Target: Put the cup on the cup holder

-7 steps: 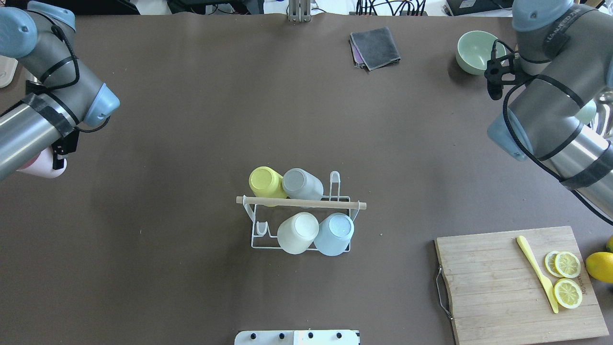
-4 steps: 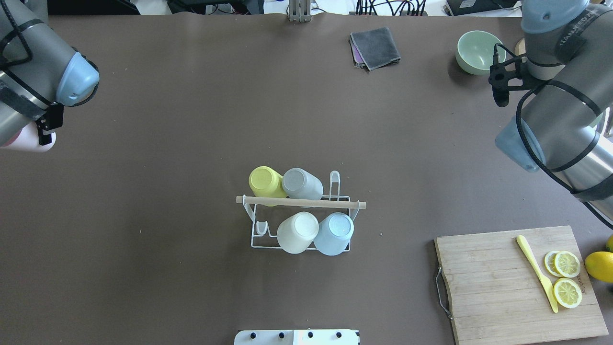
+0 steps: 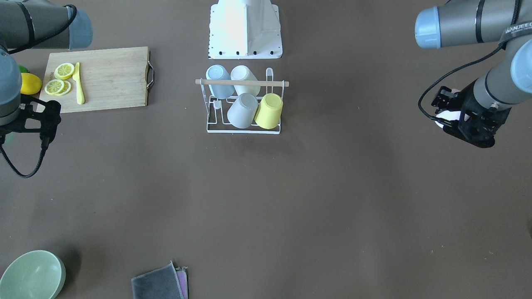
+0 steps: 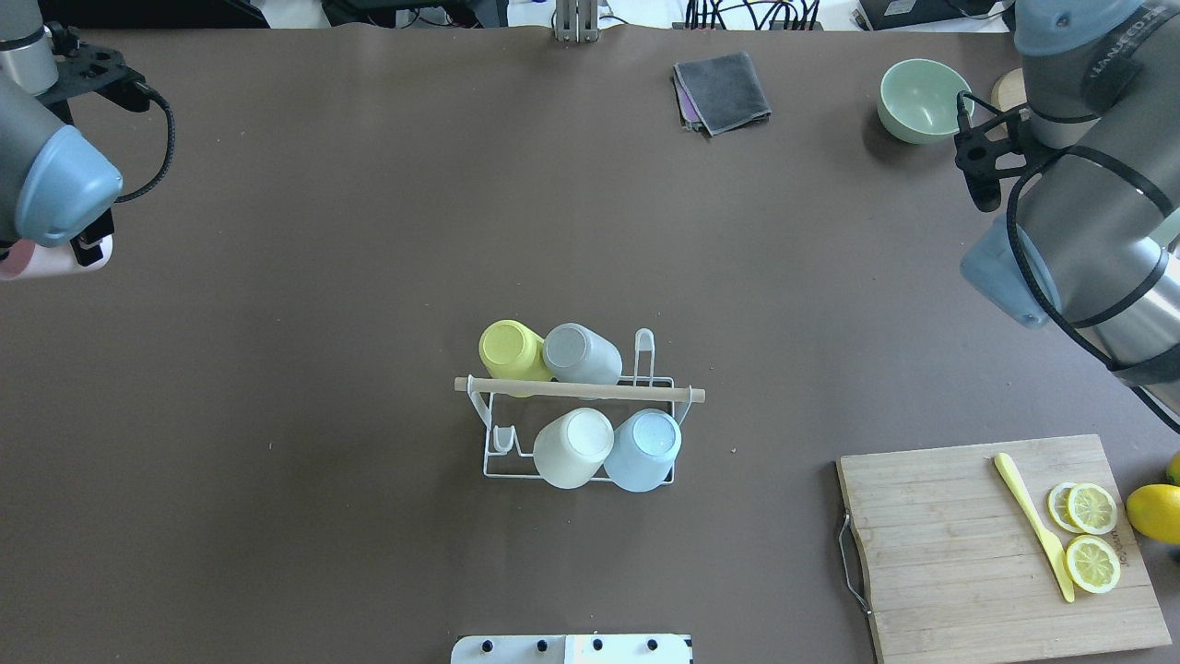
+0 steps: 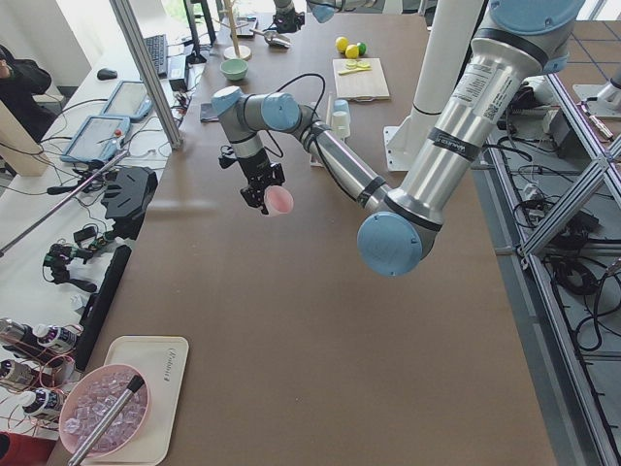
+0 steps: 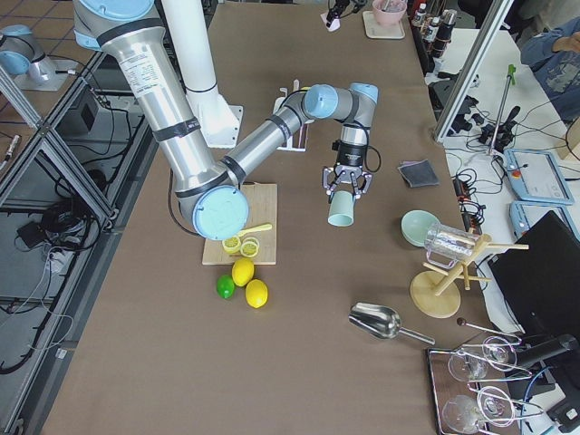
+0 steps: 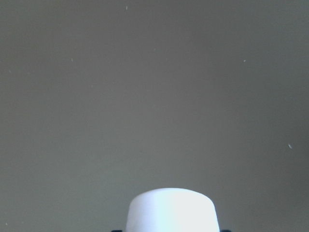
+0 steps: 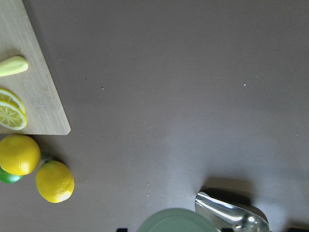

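Overhead: cup holder [image 4: 581, 390] mid-table, carrying yellow cup [image 4: 505, 349], grey cup [image 4: 579, 353], white cup [image 4: 572, 447] and blue cup [image 4: 645, 449], all bottoms up.
Left side view: left gripper [image 5: 266, 196] pinching pink cup [image 5: 279, 201] above table, well apart from cup holder.
Right side view: right gripper [image 6: 345, 190] clamped on green cup [image 6: 341, 212], aloft, near bowl [image 6: 420, 227].
Right wrist view: green cup's edge at bottom; lemons [image 8: 19, 154] beside cutting board [image 8: 34, 92].

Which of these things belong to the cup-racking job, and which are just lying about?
Job: cup holder, four cups on it, pink cup in left gripper, mint cup in right gripper.
Lying about: cutting board, lemon slices, yellow knife, whole lemons, green bowl, grey cloth.
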You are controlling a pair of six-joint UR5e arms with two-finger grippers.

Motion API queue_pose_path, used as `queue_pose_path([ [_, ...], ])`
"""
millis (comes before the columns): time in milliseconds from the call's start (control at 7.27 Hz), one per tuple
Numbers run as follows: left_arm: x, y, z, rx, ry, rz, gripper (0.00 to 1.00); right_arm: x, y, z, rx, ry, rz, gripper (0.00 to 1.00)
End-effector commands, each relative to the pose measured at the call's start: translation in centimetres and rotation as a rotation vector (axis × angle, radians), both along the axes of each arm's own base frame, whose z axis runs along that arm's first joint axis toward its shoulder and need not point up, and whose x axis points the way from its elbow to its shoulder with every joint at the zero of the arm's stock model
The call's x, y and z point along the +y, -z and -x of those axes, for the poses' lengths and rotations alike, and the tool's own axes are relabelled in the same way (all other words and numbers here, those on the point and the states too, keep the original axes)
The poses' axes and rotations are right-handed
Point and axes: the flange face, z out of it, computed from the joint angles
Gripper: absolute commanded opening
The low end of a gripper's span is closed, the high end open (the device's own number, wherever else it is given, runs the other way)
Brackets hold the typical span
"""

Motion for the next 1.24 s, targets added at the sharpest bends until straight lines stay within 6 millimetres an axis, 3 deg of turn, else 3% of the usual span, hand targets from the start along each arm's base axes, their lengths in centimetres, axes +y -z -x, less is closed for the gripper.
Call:
queue_pose_path([
  [0,0.4,5.3,-0.1,0.171,0.107,-0.245,0.0,-0.7,0.5,0.4,-0.085,0.119,-0.103,0.0],
  [275,0.2,9.5,-0.3,0.36,0.2,-0.462,0.0,-0.1,1.3,1.2,-0.24,0.103,-0.031,0.0],
  [413,1.1,11.9,0.0,0.436,0.278,-0.472,0.0,-0.3,1.7,0.6,-0.346,0.041,-0.011,0.0],
  [550,2.9,13.9,-1.6,0.521,0.314,-0.466,0.0,-0.4,1.5,-0.3,-0.44,-0.041,0.02,0.0],
  [826,6.4,11.9,-0.5,0.718,0.358,-0.547,0.0,-0.9,1.3,-0.5,-0.601,-0.196,0.036,0.0],
  [1101,10.5,7.5,0.3,0.928,0.413,-0.53,0.0,-0.7,3.2,-1.0,-0.768,-0.296,0.103,0.0],
])
